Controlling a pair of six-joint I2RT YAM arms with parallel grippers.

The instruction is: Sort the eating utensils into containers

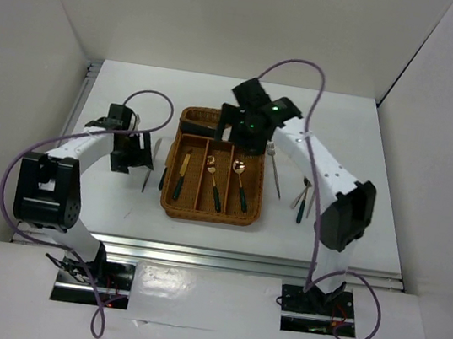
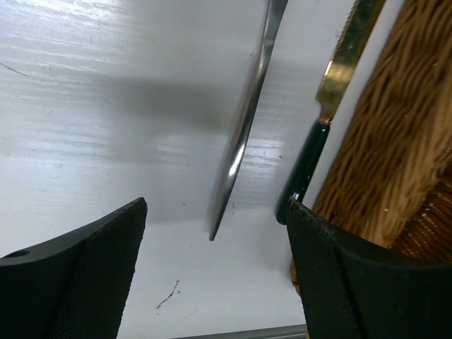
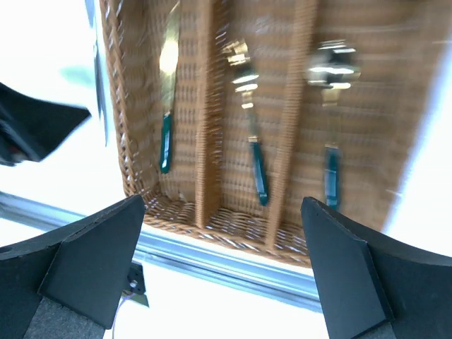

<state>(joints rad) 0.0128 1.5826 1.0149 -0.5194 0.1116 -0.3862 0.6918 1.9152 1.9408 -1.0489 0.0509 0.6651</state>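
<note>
Left of the wicker tray (image 1: 207, 215), the left tool (image 2: 215, 212) hangs low over the worktop (image 1: 110, 203), jaws wide with nothing between them. A slim silver utensil (image 2: 244, 134) lies in line with the gap, which suggests it is the piece aimed at. A loose gold knife (image 2: 332, 92) with a dark green handle lies just beside the tray's outer wall.

Inside the tray, each long slot holds one piece, handle toward the near end: a gold knife (image 1: 181, 176) on the left, a gold fork (image 1: 214, 185) in the middle, a gold spoon (image 1: 241, 189) on the right. That looks like one kind per slot.

Right of the tray, more utensils (image 1: 301, 206) lie unsorted. Over the tray's far end, the right tool (image 3: 222, 205) hovers spread wide and empty, placed to reach either the slots or those loose pieces.
</note>
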